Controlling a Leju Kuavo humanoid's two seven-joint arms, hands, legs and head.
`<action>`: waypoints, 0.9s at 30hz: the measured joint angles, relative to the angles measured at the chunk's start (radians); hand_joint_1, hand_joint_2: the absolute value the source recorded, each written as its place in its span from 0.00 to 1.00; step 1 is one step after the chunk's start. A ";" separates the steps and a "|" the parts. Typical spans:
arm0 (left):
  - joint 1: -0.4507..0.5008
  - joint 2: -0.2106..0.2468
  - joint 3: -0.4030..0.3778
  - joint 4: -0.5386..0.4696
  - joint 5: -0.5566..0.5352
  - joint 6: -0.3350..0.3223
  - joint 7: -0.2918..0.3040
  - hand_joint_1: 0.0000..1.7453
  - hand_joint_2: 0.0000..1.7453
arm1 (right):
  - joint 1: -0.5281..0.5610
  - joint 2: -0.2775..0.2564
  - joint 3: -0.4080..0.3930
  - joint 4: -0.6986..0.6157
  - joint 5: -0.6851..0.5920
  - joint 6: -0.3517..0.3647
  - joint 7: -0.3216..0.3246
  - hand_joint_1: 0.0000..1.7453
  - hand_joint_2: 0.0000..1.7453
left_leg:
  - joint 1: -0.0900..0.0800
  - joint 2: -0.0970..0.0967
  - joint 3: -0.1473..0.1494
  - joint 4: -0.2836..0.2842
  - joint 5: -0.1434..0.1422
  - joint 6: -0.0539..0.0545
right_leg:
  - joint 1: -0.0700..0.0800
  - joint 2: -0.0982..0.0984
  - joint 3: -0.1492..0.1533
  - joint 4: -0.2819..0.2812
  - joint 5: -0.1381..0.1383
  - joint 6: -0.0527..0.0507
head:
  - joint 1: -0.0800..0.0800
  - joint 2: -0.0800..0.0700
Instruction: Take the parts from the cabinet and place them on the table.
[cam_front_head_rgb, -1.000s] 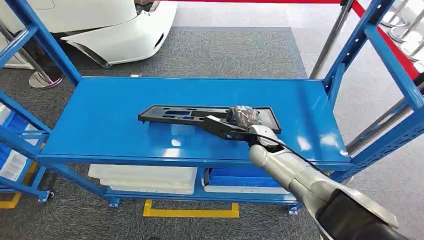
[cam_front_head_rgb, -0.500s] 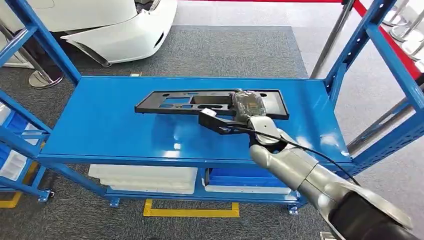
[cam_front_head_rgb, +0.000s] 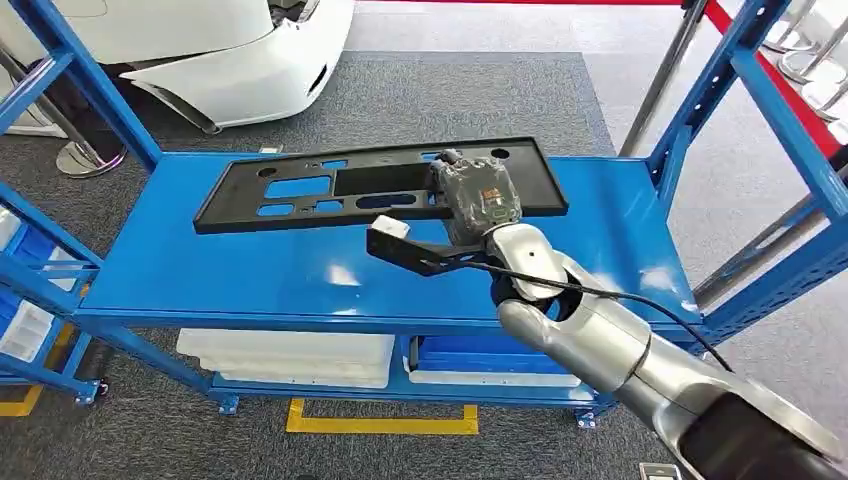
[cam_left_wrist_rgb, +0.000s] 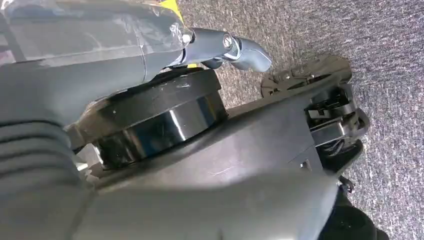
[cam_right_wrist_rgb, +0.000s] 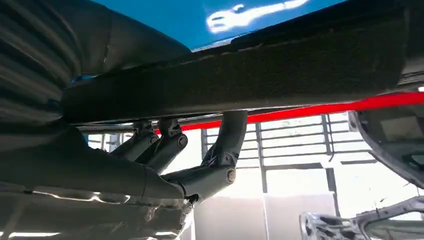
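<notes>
One long black plastic part (cam_front_head_rgb: 370, 186), a flat panel with several cut-out openings, is in the grip of our right hand (cam_front_head_rgb: 480, 197), which closes on it toward its right end. In the head view the panel is tilted up, its far edge raised above the blue shelf (cam_front_head_rgb: 250, 265) of the metal rack, and it stretches from the shelf's left-middle across to the far right. In the right wrist view, the same part (cam_right_wrist_rgb: 240, 75) shows as a dark rough-edged bar crossing just in front of the camera, with our fingers (cam_right_wrist_rgb: 220, 150) curled around its underside and the shelf's blue surface (cam_right_wrist_rgb: 210, 15) showing beyond it. Our right arm (cam_front_head_rgb: 600, 345) comes in from the near right, a black cable looping beside the wrist, and a black bracket with a small white block (cam_front_head_rgb: 390, 227) at its tip juts out to the left from the wrist, hanging over the shelf.

Our left hand (cam_left_wrist_rgb: 235, 45) appears in the left wrist view above grey carpet, one grey finger showing; we cannot tell whether it is spread or curled.

Below the shelf sit a white bin (cam_front_head_rgb: 290, 355) at near left and a blue bin (cam_front_head_rgb: 490, 355) to its right. Beyond the rack on the grey carpet rests a white car bumper (cam_front_head_rgb: 230, 60).
</notes>
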 joint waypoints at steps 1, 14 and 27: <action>0.000 0.000 0.000 0.000 0.000 0.002 0.000 0.00 1.00 | 0.001 -0.001 0.000 -0.008 0.000 0.000 0.000 1.00 1.00 | 0.000 0.000 0.000 0.000 0.000 0.000 | 0.000 0.000 0.000 0.000 0.000 0.000 | 0.000 0.000; 0.002 0.000 0.000 0.000 0.010 0.027 0.014 0.00 1.00 | 0.026 -0.022 -0.004 -0.072 -0.069 0.017 0.006 1.00 1.00 | 0.000 0.000 0.000 0.000 0.000 0.000 | 0.000 0.000 0.000 0.000 0.000 0.000 | 0.002 0.000; 0.009 0.000 0.000 0.000 0.015 0.036 0.003 0.00 1.00 | 0.029 -0.039 -0.020 -0.117 -0.121 -0.013 0.015 1.00 1.00 | -0.004 0.001 -0.003 0.006 -0.003 0.005 | -0.004 -0.003 -0.001 0.000 0.003 0.005 | -0.004 0.000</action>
